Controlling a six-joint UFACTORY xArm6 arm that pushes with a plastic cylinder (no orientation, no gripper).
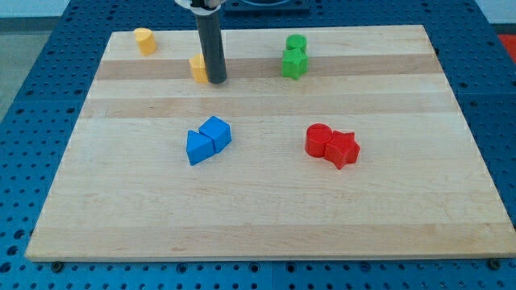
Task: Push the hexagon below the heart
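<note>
A yellow block that looks like the heart sits near the board's top left corner. A second yellow block, apparently the hexagon, lies to the right of it and lower, partly hidden by my rod. My tip rests on the board against the hexagon's right side, at its lower edge. The hexagon is about 70 pixels to the right of the heart and a little below it.
A green cylinder and a green star touch at the top right of centre. A blue cube and a blue triangle touch mid-board. A red cylinder and a red star touch at the right.
</note>
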